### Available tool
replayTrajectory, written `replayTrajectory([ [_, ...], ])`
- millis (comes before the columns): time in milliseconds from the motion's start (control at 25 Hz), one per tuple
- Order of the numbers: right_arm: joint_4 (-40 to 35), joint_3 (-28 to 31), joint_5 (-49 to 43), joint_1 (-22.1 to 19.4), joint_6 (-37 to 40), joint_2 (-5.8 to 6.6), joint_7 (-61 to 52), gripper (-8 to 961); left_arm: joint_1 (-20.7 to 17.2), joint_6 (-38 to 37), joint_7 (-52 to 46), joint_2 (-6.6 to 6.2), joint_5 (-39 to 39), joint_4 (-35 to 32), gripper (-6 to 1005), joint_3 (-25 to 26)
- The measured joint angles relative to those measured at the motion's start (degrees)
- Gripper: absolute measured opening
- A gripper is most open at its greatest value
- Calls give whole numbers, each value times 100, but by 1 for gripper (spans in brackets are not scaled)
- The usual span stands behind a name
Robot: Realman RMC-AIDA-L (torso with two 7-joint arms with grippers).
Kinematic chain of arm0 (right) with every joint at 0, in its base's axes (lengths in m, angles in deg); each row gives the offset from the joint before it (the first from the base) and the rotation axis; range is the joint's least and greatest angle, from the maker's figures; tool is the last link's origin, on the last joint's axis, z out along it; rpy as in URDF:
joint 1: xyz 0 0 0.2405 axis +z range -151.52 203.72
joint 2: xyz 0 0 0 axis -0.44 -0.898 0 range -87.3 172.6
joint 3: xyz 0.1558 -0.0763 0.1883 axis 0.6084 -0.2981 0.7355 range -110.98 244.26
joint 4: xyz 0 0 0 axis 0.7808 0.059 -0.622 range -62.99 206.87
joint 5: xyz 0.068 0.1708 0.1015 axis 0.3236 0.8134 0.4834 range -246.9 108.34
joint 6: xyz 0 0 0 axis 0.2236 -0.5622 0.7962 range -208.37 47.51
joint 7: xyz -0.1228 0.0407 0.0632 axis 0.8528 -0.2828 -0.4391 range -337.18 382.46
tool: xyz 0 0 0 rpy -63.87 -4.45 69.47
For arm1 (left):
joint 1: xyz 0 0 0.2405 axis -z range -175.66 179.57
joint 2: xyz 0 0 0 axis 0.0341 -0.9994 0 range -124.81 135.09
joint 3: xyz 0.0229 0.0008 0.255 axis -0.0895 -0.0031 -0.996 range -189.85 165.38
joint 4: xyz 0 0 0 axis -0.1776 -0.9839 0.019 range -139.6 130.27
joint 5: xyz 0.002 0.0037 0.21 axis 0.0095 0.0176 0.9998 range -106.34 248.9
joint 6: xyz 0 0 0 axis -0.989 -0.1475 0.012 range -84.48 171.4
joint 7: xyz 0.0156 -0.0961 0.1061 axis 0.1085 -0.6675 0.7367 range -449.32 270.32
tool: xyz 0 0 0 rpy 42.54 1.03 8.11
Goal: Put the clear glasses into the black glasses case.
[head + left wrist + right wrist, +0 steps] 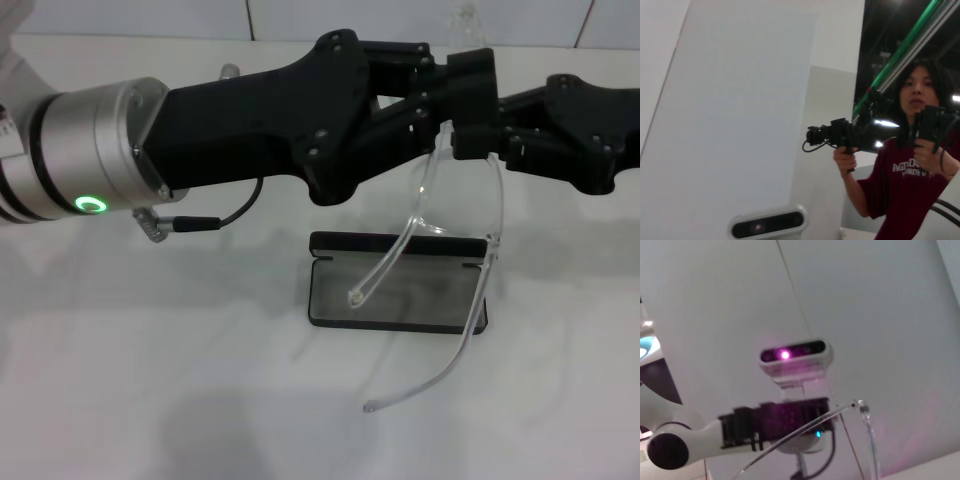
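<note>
Glasses (pixel 455 250) hang over the open case (pixel 400 290), both grippers (pixel 440 110) clamped on them; you lower next.

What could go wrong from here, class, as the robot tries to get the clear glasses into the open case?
1. The clear glasses hang in the air between the left hand and right hand; either could slip.
2. Their arms are unfolded and reach beyond the black glasses case, so they may not fit.

I see a white table (pixel 150 400), a pale tiled wall (pixel 300 18) behind, green rails (pixel 910 42) overhead.
</note>
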Motion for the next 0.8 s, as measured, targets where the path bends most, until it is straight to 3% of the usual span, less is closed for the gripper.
replayTrajectory([
  [800, 20, -220, 451, 2, 12, 7, 21, 72, -4, 28, 790, 4, -175, 554, 126, 36],
])
